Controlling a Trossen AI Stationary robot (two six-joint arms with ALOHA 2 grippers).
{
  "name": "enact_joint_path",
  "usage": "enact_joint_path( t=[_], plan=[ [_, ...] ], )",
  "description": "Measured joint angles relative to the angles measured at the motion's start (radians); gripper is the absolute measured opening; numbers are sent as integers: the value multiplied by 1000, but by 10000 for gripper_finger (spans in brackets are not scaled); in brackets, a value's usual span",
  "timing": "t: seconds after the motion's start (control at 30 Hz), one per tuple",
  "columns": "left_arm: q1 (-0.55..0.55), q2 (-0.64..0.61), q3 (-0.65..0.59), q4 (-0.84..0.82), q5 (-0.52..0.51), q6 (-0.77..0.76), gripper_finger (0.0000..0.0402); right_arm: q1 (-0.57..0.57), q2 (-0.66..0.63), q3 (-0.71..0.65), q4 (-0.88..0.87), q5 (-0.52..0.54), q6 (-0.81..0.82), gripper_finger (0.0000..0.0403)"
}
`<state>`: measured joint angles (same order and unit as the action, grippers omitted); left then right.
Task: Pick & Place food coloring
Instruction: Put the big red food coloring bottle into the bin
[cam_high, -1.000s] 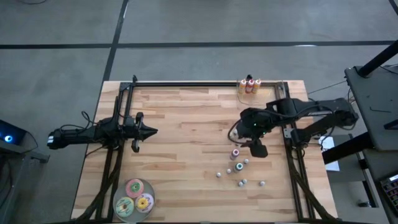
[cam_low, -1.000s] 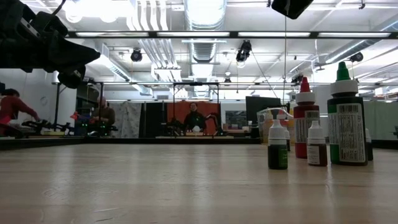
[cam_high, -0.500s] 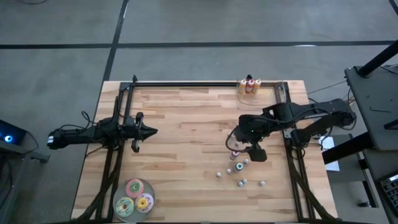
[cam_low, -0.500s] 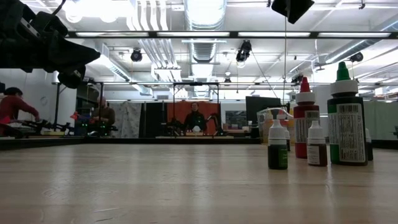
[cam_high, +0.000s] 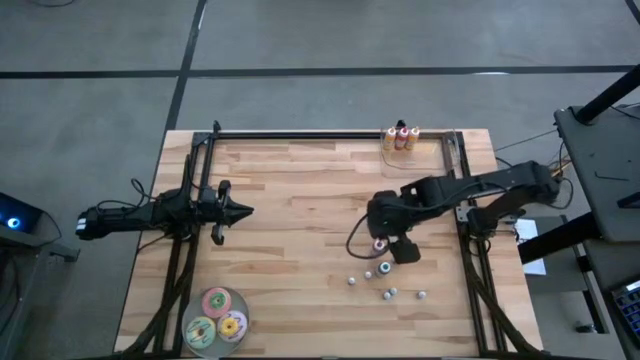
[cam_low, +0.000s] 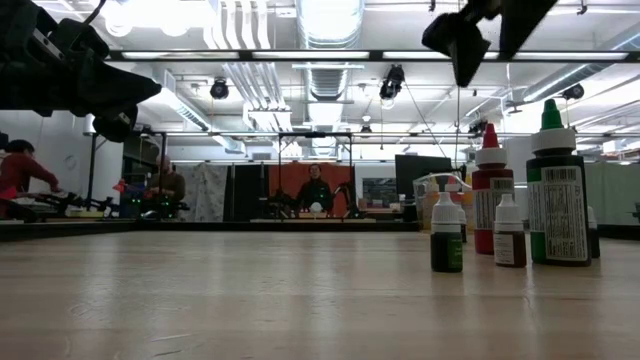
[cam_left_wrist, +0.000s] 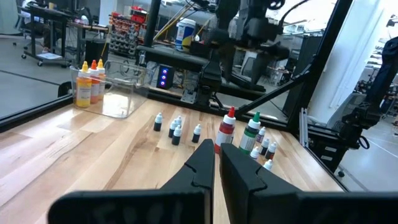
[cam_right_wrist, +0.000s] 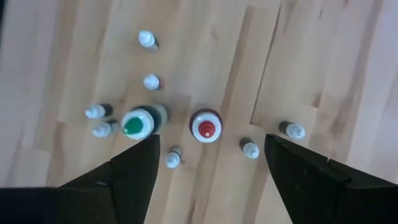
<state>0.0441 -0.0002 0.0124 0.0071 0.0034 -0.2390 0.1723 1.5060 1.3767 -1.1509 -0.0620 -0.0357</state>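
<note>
A: From above, where's the right tool (cam_high: 383, 243)?
B: Over the food coloring (cam_high: 383, 272) on the bench (cam_high: 290, 260), fingers apart.
A: Its wrist view?
B: Red-tipped bottle (cam_right_wrist: 206, 126) between spread fingers (cam_right_wrist: 134, 167), untouched.
A: Left tool (cam_left_wrist: 215, 163)?
B: Fingers together, well apart.

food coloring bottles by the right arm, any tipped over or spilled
Nothing stands out. In the right wrist view the food coloring bottles all show cap-up, standing apart on bare wood, with no stain around them. The right gripper hangs open above them; the left gripper waits, shut, across the table.
</note>
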Motion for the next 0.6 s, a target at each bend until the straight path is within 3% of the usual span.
enact_joint_path(
  t=[0.6],
  plan=[
    [0,0,0,0,0,0,0,1,10,-166,117,13,2,274]
  ],
)
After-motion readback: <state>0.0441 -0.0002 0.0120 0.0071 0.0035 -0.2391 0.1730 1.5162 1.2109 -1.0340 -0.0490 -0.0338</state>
